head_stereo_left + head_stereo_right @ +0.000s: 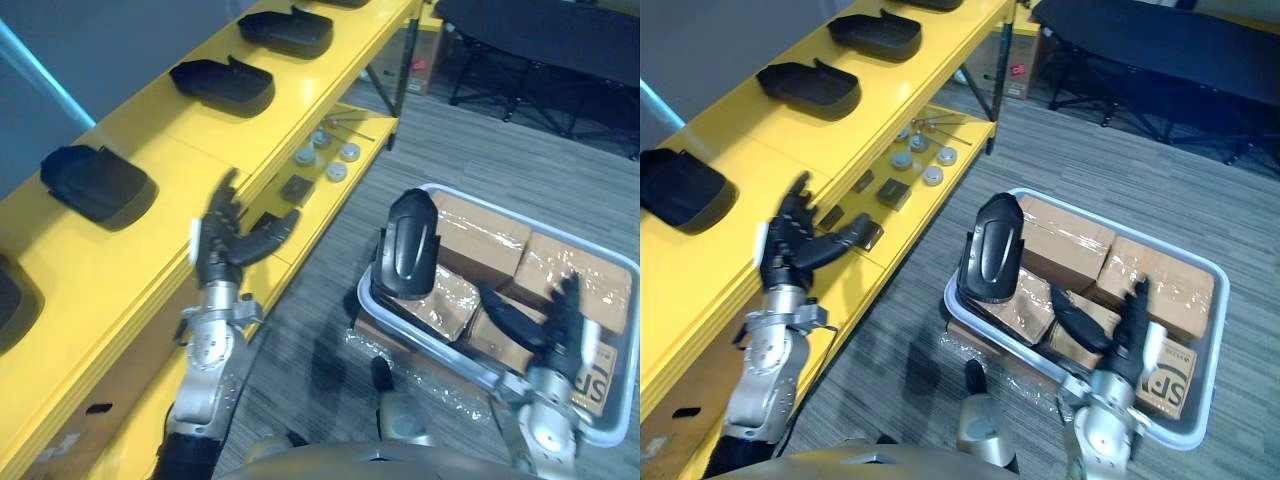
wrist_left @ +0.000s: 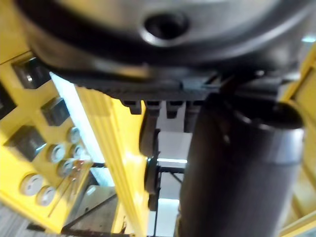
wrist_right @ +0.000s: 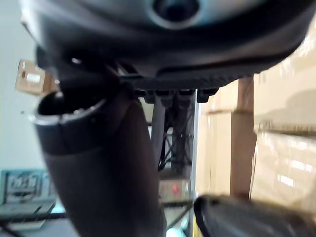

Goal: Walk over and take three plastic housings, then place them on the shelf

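Several black plastic housings lie in a row on top of the long yellow shelf (image 1: 150, 260); the nearest full one (image 1: 96, 185) is at the left, with another (image 1: 222, 85) and a third (image 1: 287, 32) farther along. One more housing (image 1: 410, 245) stands upright on the cardboard boxes in a pale bin (image 1: 600, 432), leaning on its near-left corner. My left hand (image 1: 222, 245) hangs open over the shelf's front edge, holding nothing. My right hand (image 1: 555, 325) is open above the boxes, right of the upright housing (image 3: 247, 222) and clear of it.
The lower shelf level carries small round metal parts (image 1: 335, 160) and dark blocks (image 1: 296, 188). Taped cardboard boxes (image 1: 570, 270) fill the bin. A black folding table (image 1: 560, 40) and a box (image 1: 425, 50) stand at the back right. Grey carpet runs between shelf and bin.
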Tool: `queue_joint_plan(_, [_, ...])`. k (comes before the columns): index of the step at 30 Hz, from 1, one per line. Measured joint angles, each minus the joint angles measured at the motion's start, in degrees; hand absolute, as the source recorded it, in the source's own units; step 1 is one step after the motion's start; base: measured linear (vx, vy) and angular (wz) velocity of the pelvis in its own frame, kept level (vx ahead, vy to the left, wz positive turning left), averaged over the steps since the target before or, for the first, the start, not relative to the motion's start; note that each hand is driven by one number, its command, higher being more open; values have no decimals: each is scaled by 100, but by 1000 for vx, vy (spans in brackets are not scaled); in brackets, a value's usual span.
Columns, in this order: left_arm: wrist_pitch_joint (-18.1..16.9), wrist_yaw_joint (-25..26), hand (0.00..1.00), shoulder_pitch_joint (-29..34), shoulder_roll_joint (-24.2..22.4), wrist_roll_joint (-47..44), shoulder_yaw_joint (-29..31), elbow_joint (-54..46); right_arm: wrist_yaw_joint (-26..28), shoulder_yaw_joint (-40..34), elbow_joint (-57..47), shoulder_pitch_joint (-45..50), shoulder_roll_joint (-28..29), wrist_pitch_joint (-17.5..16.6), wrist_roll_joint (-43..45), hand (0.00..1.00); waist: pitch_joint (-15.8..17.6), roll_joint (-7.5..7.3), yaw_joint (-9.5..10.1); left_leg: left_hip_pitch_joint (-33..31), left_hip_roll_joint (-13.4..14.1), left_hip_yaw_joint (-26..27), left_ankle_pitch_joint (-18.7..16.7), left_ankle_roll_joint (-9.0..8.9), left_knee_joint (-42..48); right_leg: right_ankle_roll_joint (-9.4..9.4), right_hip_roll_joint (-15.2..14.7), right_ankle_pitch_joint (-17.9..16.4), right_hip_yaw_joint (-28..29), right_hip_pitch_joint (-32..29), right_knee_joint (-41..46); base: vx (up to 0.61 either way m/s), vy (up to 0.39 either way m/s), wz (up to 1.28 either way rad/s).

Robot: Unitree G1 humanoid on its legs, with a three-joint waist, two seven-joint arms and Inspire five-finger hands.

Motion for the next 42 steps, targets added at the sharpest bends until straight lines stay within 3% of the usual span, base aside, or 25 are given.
queue_joint_plan(1, [-3, -3, 100, 176, 21, -1, 81, -200, 81, 141, 282, -398, -145, 4, 1, 100, -71, 76, 177, -20, -92, -398, -111, -142, 91, 16, 74, 103, 141, 0, -51, -139, 129, -89])
queue_joint_plan(4, [-3, -32, 100, 455, 12, 6, 83, -260, 26, 279, 587, -864, -214, 87, 4, 100, -88, 53, 357, -82, -254, -451, -150, -94, 234, 153, -107, 205, 134, 27, -58, -85, 116, -2])
queue_joint_plan(8, [-11, -61, 100, 515, -51, 6, 64, -211, -63, 507, 750, -917, -132, 297, 9, 100, -91, -53, 389, -345, -365, -676, -164, -47, 477, 175, -250, 167, -10, -139, 150, -45, 97, 28])
queue_joint_plan(11, [-10, -248, 100, 506, -104, -12, -174, -205, -130, 481, 958, -762, 113, 423, -116, 100, -61, -102, 343, -261, -397, -705, -184, -6, 543, 143, -234, 75, 25, -366, 789, -39, 64, -9])
queue_joint_plan(13, [-12, -384, 100, 490, -141, -15, -300, -205, -123, 479, 938, -503, 261, 393, -113, 100, 29, -258, 344, -32, -512, -505, -215, 95, 559, 160, -289, 97, 1, -387, 1044, -115, 79, -58])
queue_joint_plan(14, [-11, -362, 100, 464, -138, 14, -320, -199, -50, 509, 938, -456, 301, 370, -109, 100, 103, -381, 343, 51, -578, -296, -192, 196, 531, 221, -315, 334, -167, -469, 1066, -214, 78, -91])
queue_joint_plan(15, [-12, -342, 100, 464, -146, 18, -298, -186, -4, 537, 943, -476, 287, 370, -108, 100, 105, -362, 372, 34, -503, -144, -152, 266, 472, 295, -310, 652, -261, -486, 891, -312, 50, -97])
queue_joint_plan(16, [-16, -332, 100, 428, -159, 29, -213, -98, 37, 618, 944, -525, 272, 361, -105, 100, 134, -331, 379, 6, -459, 115, -68, 372, 394, 96, -368, 352, -634, -682, 1372, -349, 38, -89])
queue_joint_plan(17, [-13, -251, 100, 378, -159, 29, -171, 66, 35, 707, 1029, -642, 220, 350, -108, 100, 118, -376, 353, 8, -459, 323, 118, 460, 203, -557, -676, -825, -1488, -977, 3135, -375, 50, -74])
queue_joint_plan(18, [-14, -201, 100, 408, -161, 28, -129, 76, 27, 788, 1148, -748, 182, 335, -114, 100, 116, -383, 355, 19, -447, 406, 181, 477, 133, -627, -818, -1105, -1744, -999, 3690, -303, 48, -78])
queue_joint_plan(19, [-33, -88, 100, 486, -176, 5, -5, 84, -38, 1023, 1458, -1030, 92, 310, -124, 100, 116, -392, 378, 28, -372, 609, 261, 484, 76, -738, -1143, -1471, -2166, -916, 4488, -207, 27, -73])
queue_joint_plan(21, [-131, 29, 100, 584, -319, -159, 203, 92, -102, 1390, 1819, -1367, 50, 302, -168, 100, 115, -379, 565, -35, -165, 1019, 289, 429, 140, -835, -1585, -1745, -2563, -614, 4968, -181, -39, -120])
queue_joint_plan(23, [-398, 60, 100, 677, -376, -543, 340, 91, -92, 1787, 1903, -1451, 91, 300, -234, 100, 99, -391, 754, -176, 109, 1345, 290, 279, 359, -767, -1930, -1807, -2910, -209, 4791, -131, -126, -115])
queue_joint_plan(24, [-527, 93, 100, 743, -370, -697, 330, 90, 88, 1933, 1900, -1450, 145, 323, -176, 100, 63, -437, 811, -350, 314, 1468, 235, 175, 645, -394, -2029, -1827, -3033, 97, 4327, -80, -228, -87])
queue_joint_plan(25, [-544, 94, 100, 762, -346, -867, 317, 91, 402, 1980, 1886, -1478, 219, 495, 304, 100, -11, -555, 817, -576, 476, 1557, 183, 92, 953, 440, -1985, -1761, -3041, 420, 3479, -75, -264, -71])
queue_joint_plan(26, [-546, 94, 100, 757, -325, -913, 308, 94, 454, 1983, 1886, -1491, 234, 541, 407, 100, -26, -584, 818, -632, 508, 1570, 175, 79, 1019, 644, -1951, -1858, -3028, 476, 3262, -90, -459, -87])
queue_joint_plan(27, [-494, 131, 100, 789, -412, -1246, 98, 167, 881, 2058, 1885, -1605, 99, 758, 500, 100, -21, -457, 819, -973, 899, 1507, 161, 55, 1501, 573, -1419, -2203, -3060, 676, 2377, -63, -346, -66])
queue_joint_plan(29, [-430, 137, 100, 955, -521, -1533, -181, 306, 1105, 2168, 1874, -1574, -170, 821, 339, 100, -61, -281, 736, -994, 1140, 1298, 245, 47, 1571, 437, -1097, -2117, -2975, 746, 2134, -55, -225, -58])
queue_joint_plan(32, [-401, 92, 100, 1242, -703, -1598, -471, 628, 1269, 2269, 1563, -1515, -375, 906, 317, 100, -82, -292, 655, -1005, 1254, 963, 686, 35, 1506, 233, -801, -1878, -2852, 910, 1571, -35, -155, -43])
queue_joint_plan(36, [-402, -159, 100, 1326, -778, -1573, -615, 714, 1156, 2202, 1258, -1485, -438, 858, -68, 100, -83, -290, 628, -1012, 1057, 993, 1139, -95, 1005, 163, -812, -1701, -3080, 976, 1264, 11, -87, 24])
queue_joint_plan(40, [-408, -545, 100, 1330, -752, -1561, -661, 658, 510, 1957, 1756, -1971, -453, 497, -510, 100, -102, -232, 687, -706, 553, 745, 1365, -235, -250, 187, -942, -1629, -3378, 954, 1226, -9, 57, 35])
queue_joint_plan(42, [-357, -734, 100, 1316, -704, -1546, -744, 658, 362, 1707, 2156, -2418, -460, 492, -507, 100, -91, -250, 702, -632, 359, 676, 1441, -283, -574, 224, -1094, -1607, -3439, 861, 1372, -46, 141, 21])
